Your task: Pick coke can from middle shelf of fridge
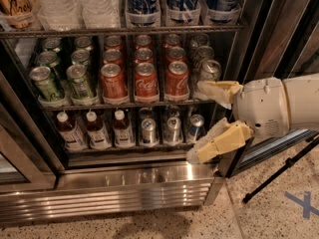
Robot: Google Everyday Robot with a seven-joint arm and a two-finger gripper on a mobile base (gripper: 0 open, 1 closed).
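The fridge point(149, 185) stands open with its steel base grille low in view. The middle shelf point(124, 103) holds rows of cans: green on the left, red coke cans in three lanes, silver-white on the right. The front coke cans point(145, 82) stand upright at the shelf's front edge. My gripper point(199, 123) reaches in from the right, open and empty, with one yellowish finger point(219, 89) by the front silver-white can point(209, 71) and the other finger point(219, 142) lower, in front of the bottom shelf. It is right of the coke cans and apart from them.
The top shelf holds tall bottles point(144, 4). The bottom shelf holds small brown bottles point(97, 131) and silver cans point(172, 129). The glass door's frame point(269, 29) stands at the right. A black tripod leg point(279, 176) crosses the speckled floor, by a blue X mark point(304, 205).
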